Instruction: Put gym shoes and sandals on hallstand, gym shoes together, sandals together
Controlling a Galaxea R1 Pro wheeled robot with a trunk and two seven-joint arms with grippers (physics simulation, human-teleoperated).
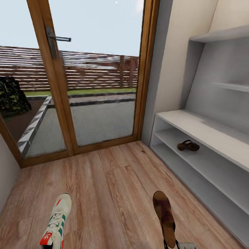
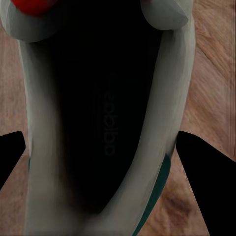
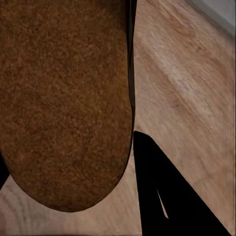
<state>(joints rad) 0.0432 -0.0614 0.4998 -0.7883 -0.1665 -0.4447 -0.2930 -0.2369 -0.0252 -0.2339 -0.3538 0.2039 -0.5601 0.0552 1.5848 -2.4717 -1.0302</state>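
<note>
A: Left wrist view first: what is seen at the left end effector (image 2: 105,162)?

B: Two dark fingers (image 2: 10,152) are seen spread on either side of a gym shoe (image 2: 34,128). Its dark inside is looked into, with a red patch at one end. Whether the shoe is actually clamped cannot be told. In the head view the same shoe (image 1: 58,223) is seen low at the left, toe pointing towards the door, over the corridor floor (image 1: 110,189).

A: And the right end effector (image 3: 73,162)?

B: One dark finger (image 3: 167,196) is seen beside the brown sole of a sandal (image 3: 64,98). The grip cannot be judged either. In the head view this sandal (image 1: 164,215) is seen low at the right, above the right end effector (image 1: 177,248).

A: What lies further out?

B: A second sandal (image 1: 188,145) is seen on the middle shelf of the hallstand (image 1: 211,132), which is set against the right wall, with staggered wall shelves (image 1: 231,85) above. A wood-framed glass door (image 1: 87,65) is seen ahead, with a fence (image 1: 87,70) outside.
</note>
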